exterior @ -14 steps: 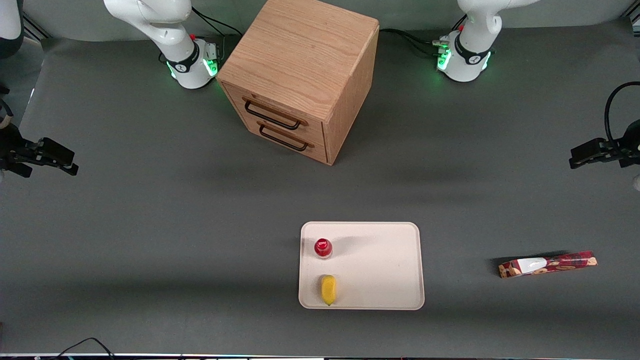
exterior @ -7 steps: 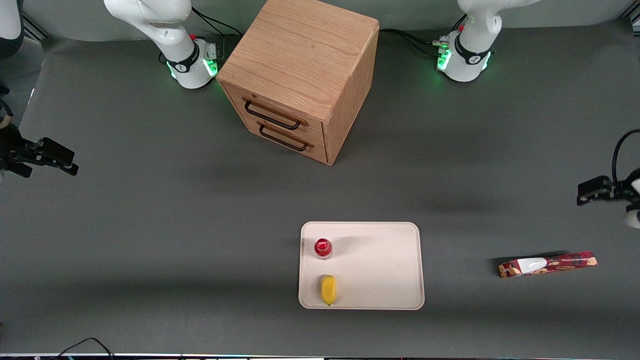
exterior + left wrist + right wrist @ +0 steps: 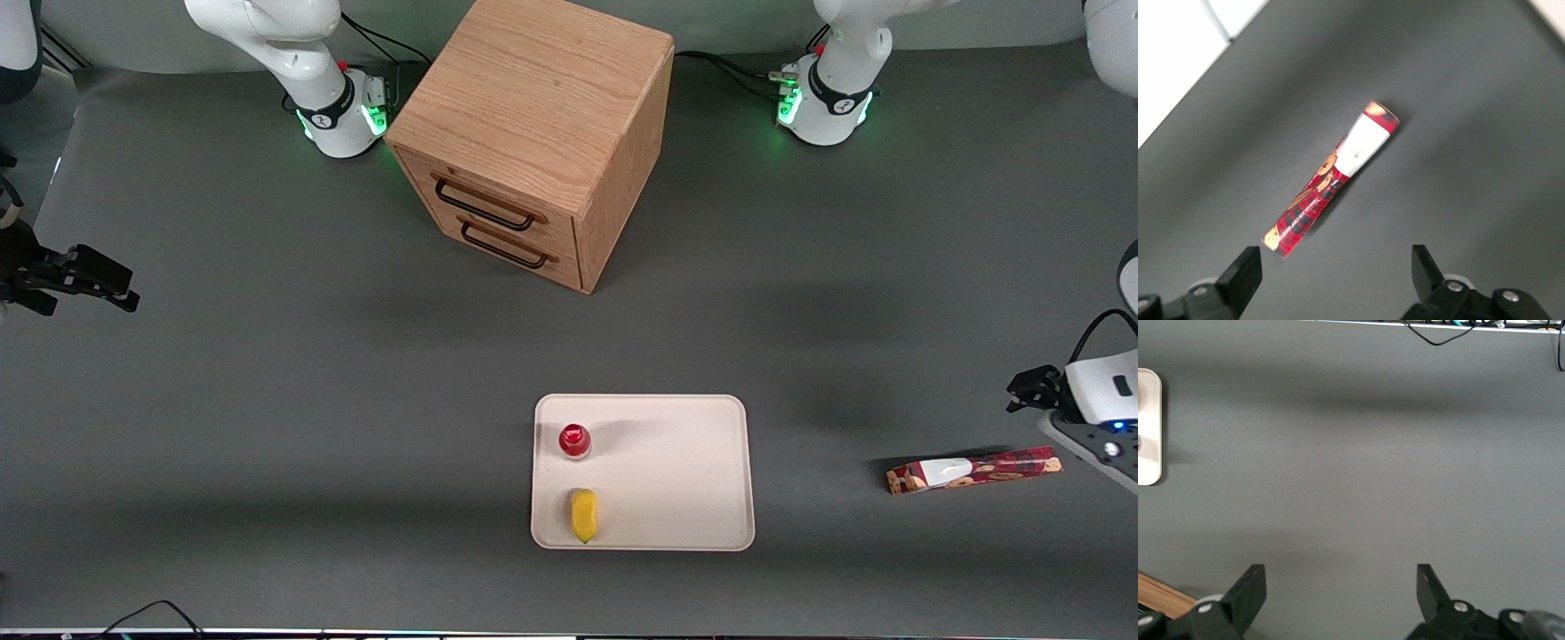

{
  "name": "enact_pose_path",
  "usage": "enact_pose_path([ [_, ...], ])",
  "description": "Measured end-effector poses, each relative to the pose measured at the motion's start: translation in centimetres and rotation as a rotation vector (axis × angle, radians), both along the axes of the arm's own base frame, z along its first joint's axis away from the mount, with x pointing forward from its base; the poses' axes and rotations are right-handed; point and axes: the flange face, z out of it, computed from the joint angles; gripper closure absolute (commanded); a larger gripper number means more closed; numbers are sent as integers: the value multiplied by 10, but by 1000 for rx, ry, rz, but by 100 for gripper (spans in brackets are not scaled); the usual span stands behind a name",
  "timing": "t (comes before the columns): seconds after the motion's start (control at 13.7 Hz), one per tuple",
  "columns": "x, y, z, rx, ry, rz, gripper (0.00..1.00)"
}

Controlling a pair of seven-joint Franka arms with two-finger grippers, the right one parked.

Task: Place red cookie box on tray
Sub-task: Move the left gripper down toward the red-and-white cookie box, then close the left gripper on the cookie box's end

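Since a moment ago the working arm has swung toward the front camera along its end of the worktop (image 3: 267, 400), and its hand (image 3: 1337, 270) now hangs in the air close to the red cookie box (image 3: 973, 470), where earlier it was well away from it. Nothing else on the worktop has shifted.

The hand is empty, its two dark fingers (image 3: 1241, 277) spread wide apart. In the wrist view the red cookie box (image 3: 1331, 177) lies flat on the grey worktop below the hand, in the stretch between the two fingers and slanted across it. It is touching neither finger. One end of the box carries a white patch, and the rest is dark-red plaid with brown cookie pictures.

From the front, the white wrist body and dark fingers of the arm show at the picture's edge, just above the end of the box that lies farthest from the tray (image 3: 676, 418).

The tray is well apart from the hand, toward the middle of the worktop. On it stand a small red-capped bottle (image 3: 574, 441) and a yellow object (image 3: 583, 515), both near the tray edge farthest from the hand.

A wooden drawer cabinet (image 3: 533, 133) with two dark handles stands farther from the front camera than the tray
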Motion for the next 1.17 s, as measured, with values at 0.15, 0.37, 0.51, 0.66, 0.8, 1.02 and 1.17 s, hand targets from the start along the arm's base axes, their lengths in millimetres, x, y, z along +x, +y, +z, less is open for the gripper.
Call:
enact_pose_path([
  [0.15,13,8,-34,19,-29,-205,0],
  [0.37,23,23,-86,29,-45,-353,0],
  [0.51,24,29,-113,21,-38,-375,0],
  [0.66,29,28,-148,26,-59,-406,0],
  [0.8,31,22,-171,25,-68,-424,45],
  [1.02,34,15,-184,43,-96,-451,100],
  [1.17,35,16,-185,62,-91,-469,100],
])
